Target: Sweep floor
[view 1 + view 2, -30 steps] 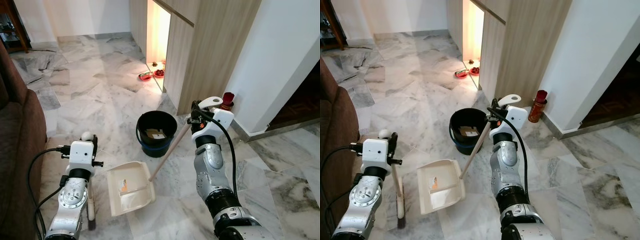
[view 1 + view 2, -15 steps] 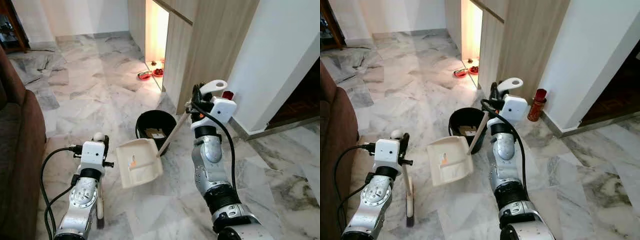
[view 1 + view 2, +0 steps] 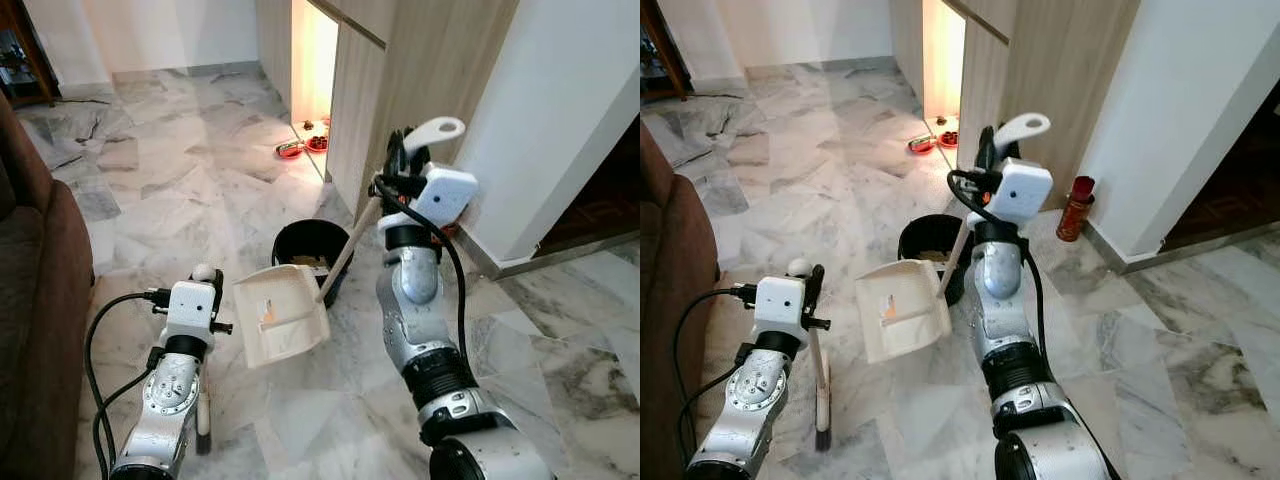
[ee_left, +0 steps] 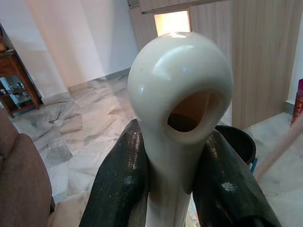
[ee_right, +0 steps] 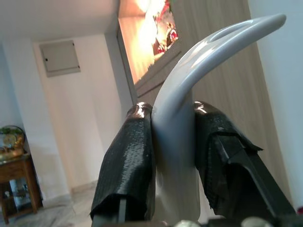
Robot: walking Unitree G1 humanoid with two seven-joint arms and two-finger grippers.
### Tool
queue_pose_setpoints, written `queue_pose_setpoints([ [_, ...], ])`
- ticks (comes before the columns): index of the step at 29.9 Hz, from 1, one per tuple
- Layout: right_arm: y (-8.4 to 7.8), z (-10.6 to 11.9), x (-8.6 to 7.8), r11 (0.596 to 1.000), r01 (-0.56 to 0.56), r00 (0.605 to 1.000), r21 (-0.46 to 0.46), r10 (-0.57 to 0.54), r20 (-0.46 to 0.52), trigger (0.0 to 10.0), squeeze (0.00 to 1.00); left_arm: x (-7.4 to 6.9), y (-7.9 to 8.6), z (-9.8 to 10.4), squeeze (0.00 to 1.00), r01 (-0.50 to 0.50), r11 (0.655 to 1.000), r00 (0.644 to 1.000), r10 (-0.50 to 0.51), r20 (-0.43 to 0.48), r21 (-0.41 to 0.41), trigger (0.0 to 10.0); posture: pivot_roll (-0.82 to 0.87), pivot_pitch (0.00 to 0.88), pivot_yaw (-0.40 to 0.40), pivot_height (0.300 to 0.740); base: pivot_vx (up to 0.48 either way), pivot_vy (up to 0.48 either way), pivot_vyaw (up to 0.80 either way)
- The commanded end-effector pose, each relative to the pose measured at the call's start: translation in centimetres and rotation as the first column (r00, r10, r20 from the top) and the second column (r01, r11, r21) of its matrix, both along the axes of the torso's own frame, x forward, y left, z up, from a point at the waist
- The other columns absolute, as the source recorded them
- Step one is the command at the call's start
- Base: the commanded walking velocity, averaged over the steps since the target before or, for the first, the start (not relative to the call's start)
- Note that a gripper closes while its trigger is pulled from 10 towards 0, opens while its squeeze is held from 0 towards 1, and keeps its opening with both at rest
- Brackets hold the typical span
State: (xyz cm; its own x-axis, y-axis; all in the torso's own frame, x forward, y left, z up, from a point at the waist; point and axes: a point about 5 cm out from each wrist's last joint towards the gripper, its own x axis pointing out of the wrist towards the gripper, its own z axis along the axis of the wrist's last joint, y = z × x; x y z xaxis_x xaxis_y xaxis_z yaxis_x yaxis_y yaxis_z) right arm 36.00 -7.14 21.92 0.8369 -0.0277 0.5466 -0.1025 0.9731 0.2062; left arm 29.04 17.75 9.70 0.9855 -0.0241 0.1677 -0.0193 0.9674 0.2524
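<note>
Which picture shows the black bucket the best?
The left eye view: the black bucket shows its rim and the scraps inside, behind the lifted dustpan. In the right eye view the dustpan and the right gripper's arm cover more. The left wrist view catches an edge.

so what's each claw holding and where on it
Right claw grips the dustpan by its handle's top end; left claw grips the broom just below its handle's looped tip.

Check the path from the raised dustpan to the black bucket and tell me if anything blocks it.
Nothing visible blocks it. The dustpan, held by its long handle in the right gripper, hangs tilted beside the black bucket, whose open top is uncovered.
</note>
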Motion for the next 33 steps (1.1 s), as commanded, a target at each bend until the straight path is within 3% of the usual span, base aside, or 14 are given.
queue_pose_setpoints([
  [1, 2.4, 2.7, -0.2, 0.997, -0.062, 0.995, 0.05, 0.057, 0.083, 10.0, 0.0, 0.4, -0.6, 1.1, 0.0, 0.026, 0.999, 0.999, -0.027, 0.044, 0.034, 10.0, 0.12, 0.0, -0.014, 0.74, 0.0, 0.0, 0.0],
  [5, 3.1, 2.6, -0.1, 0.989, -0.145, 0.987, 0.0, 0.145, 0.076, 10.0, 0.0, 0.4, -0.7, 1.1, 0.0, 0.031, 0.999, 0.999, -0.032, 0.043, 0.034, 10.0, 0.12, 0.0, -0.012, 0.74, 0.0, 0.0, 0.0],
  [7, 3.8, 2.6, -0.2, 0.971, -0.204, 0.971, -0.123, 0.217, 0.102, 10.0, 0.0, 0.4, -0.9, 1.1, 0.0, 0.038, 0.999, 0.998, -0.039, 0.043, 0.034, 10.0, 0.12, 0.0, -0.011, 0.74, 0.0, 0.0, 0.0],
  [13, 3.0, 3.1, 0.4, 0.976, -0.18, 0.975, -0.121, 0.193, 0.112, 10.0, 0.0, 0.4, -0.9, 1.1, 0.0, 0.043, 0.998, 0.998, -0.045, 0.045, 0.034, 10.0, 0.12, 0.0, -0.011, 0.74, 0.0, 0.0, 0.0],
  [24, 1.5, 1.4, 1.8, 0.997, -0.075, 0.995, 0.025, 0.077, -0.062, 10.0, 0.0, 0.5, -0.8, 1.2, 0.0, 0.043, 0.998, 0.998, -0.045, 0.046, 0.035, 10.0, 0.13, 0.0, -0.008, 0.74, 0.0, 0.0, 0.0],
  [28, 0.3, -0.6, 2.5, 0.995, 0.036, 0.976, 0.092, -0.015, -0.217, 10.0, 0.0, 0.5, -0.9, 1.3, 0.0, 0.046, 0.998, 0.998, -0.048, 0.048, 0.035, 10.0, 0.13, 0.0, -0.009, 0.74, 0.0, 0.0, 0.0],
  [33, -1.6, -1.7, 2.7, 0.979, 0.153, 0.953, 0.138, -0.109, -0.284, 10.0, 0.0, 0.5, -0.9, 1.3, 0.0, 0.044, 0.998, 0.998, -0.046, 0.05, 0.034, 10.0, 0.13, 0.0, -0.011, 0.74, 0.0, 0.0, 0.0],
])
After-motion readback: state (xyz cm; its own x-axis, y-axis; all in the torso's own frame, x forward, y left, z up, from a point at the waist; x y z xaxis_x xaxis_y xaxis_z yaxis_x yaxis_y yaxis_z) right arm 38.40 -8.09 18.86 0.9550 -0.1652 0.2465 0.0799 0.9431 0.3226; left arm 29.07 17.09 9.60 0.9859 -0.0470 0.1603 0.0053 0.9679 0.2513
